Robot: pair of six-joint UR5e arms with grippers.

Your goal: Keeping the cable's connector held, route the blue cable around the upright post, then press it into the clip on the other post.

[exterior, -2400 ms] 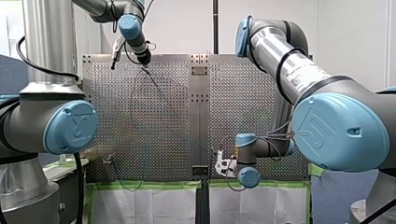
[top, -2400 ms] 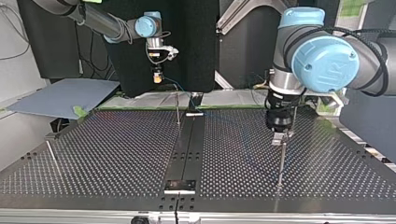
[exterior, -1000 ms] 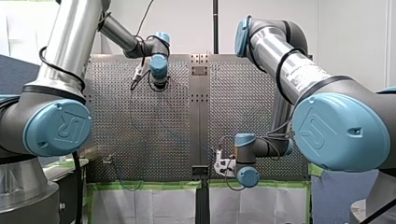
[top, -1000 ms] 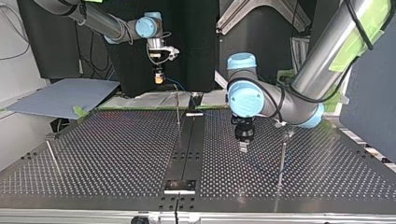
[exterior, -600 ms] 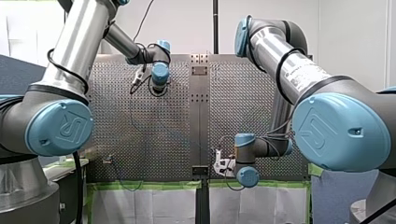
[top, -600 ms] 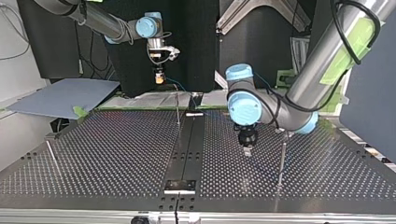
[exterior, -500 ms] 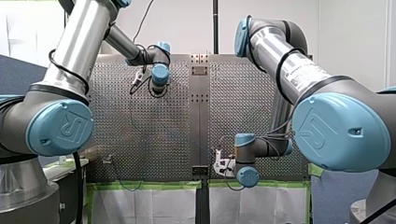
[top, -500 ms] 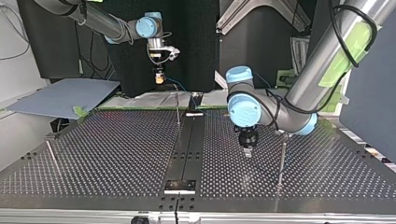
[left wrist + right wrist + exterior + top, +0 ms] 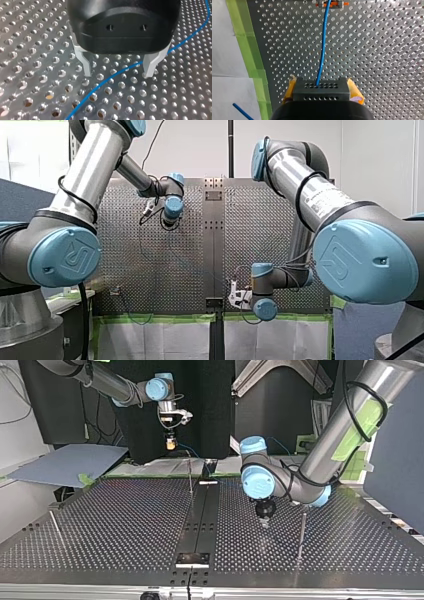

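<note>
Right end effector (image 9: 321, 88): its yellow pads (image 9: 290, 88) pinch the black connector (image 9: 321, 89) from both sides. This gives the cable's end a fixed anchor while the rest is routed. In the top view it hangs above the surface's far edge, left of centre.
Blue cable (image 9: 322, 50): it leaves the connector's face and runs straight ahead to an orange-and-metal fitting (image 9: 332, 3) on the surface. Whether that is the task's clip I cannot tell. Under my left arm it lies slack and flat on the perforated surface (image 9: 30, 50).
Left end effector (image 9: 117, 73): its metal fingers (image 9: 85, 63) are spread wide with the tips down at the surface. One finger stands on each side of the cable, which crosses diagonally between them. That straddle puts the cable in the gap, ready for a pinch mid-length.
Upright post (image 9: 302, 532): it stands just right of my left end effector in the top view, on the near side. Picking the cable up beside it likely leaves only a short sweep around it.
Second post (image 9: 190, 477): thin, far, beside the centre strip, and too small to show a clip.
Step in hand: judged to be the pick-up of the loose run, with routing already begun.
Risk: the thin cable may slip from between the tips as they come together.
</note>
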